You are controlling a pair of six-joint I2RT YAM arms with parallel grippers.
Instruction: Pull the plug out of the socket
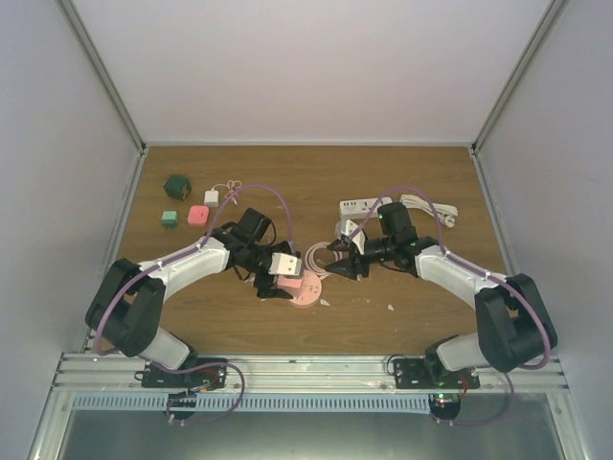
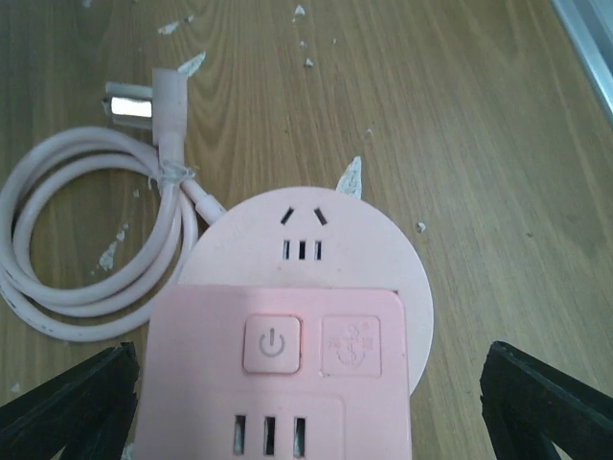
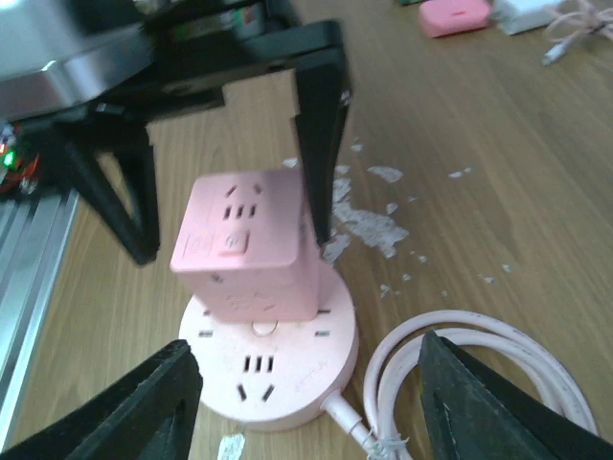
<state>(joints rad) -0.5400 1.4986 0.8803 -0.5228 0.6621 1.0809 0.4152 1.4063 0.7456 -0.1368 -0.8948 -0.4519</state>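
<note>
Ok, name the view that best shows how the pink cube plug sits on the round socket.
Right wrist: it sees the pink cube plug side-on, standing upright on the round socket. Left wrist shows only their top faces; top external shows them small and partly hidden.

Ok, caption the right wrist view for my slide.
Left gripper straddles the pink cube plug seated on the round pink socket, open right gripper facing it.
</note>
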